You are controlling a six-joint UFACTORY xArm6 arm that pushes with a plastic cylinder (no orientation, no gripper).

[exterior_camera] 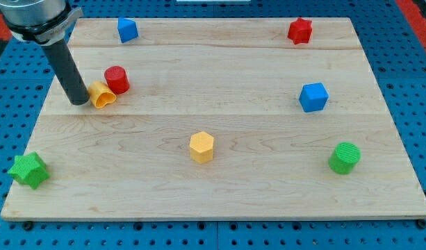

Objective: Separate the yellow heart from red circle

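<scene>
The yellow heart (102,95) lies at the view's upper left on the wooden board (219,187). The red circle (117,79), a short cylinder, stands just up and right of it, touching or nearly touching it. My tip (80,102) is at the end of the dark rod, right against the heart's left side, on the side away from the red circle.
A blue block (127,30) sits at the top left, a red star-like block (300,30) at the top right, a blue cube (313,96) at the right, a yellow hexagon (201,147) in the middle, a green cylinder (345,157) at the lower right, a green star (28,170) at the lower left.
</scene>
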